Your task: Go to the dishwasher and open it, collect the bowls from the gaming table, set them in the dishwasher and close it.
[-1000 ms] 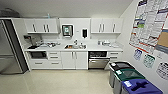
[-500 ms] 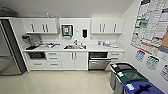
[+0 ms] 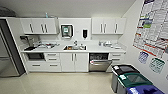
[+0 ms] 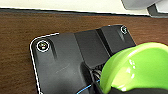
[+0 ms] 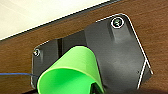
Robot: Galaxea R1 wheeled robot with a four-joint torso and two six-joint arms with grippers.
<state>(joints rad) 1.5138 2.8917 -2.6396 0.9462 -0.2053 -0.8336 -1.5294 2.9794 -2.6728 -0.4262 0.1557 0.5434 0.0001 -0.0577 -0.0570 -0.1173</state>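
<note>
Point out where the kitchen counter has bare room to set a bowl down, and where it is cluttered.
The barest stretch of the counter lies between the sink and the small items near its right end, above the dishwasher, whose door stands ajar. Left of the sink it is crowded: dishes and a dark appliance take that side. The right end holds small items too.

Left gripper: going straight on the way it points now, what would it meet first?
The green bowl, right at its tip; whether it is gripped is unclear. Beyond that, probably the robot's own dark plate, though depth is hard to judge.
</note>
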